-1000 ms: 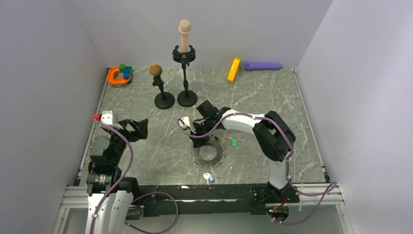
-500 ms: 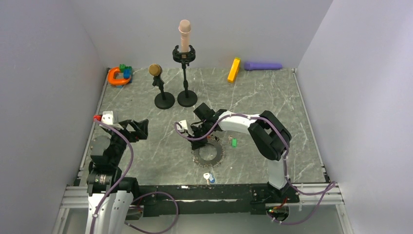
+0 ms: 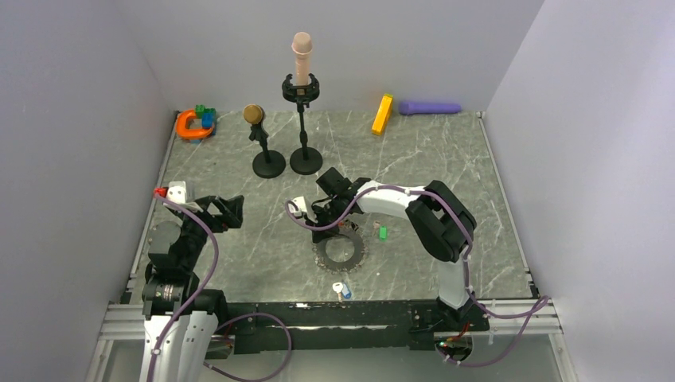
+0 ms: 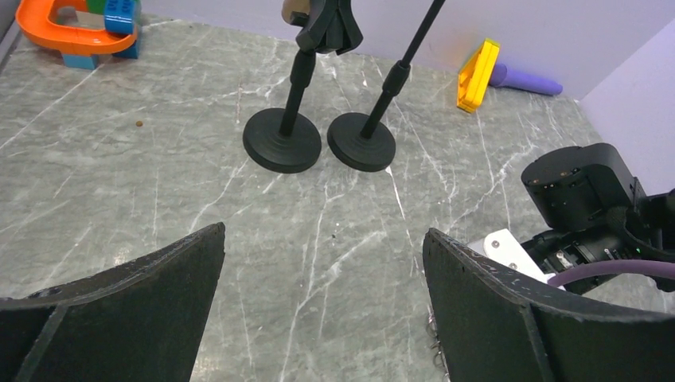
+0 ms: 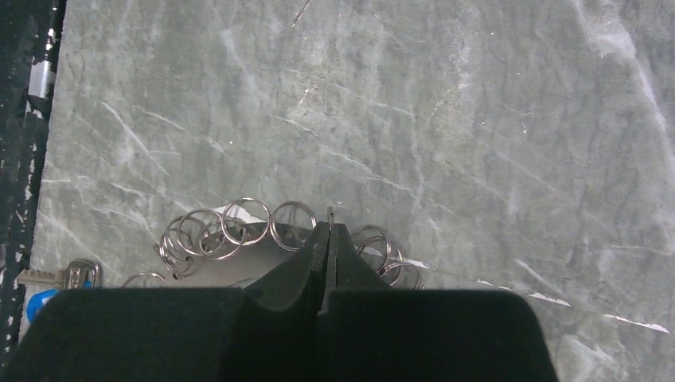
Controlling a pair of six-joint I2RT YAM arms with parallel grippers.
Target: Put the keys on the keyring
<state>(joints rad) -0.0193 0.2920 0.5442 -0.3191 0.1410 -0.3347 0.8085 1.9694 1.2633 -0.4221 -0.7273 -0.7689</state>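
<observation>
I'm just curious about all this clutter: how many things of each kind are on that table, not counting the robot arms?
microphone stands: 2
keys: at least 3
keyring: 1
yellow block: 1
purple stick: 1
orange toy: 1
Total: at least 9

right pincer [image 3: 328, 225] at keyring [image 3: 321, 255], green key [image 3: 383, 232] beside
</observation>
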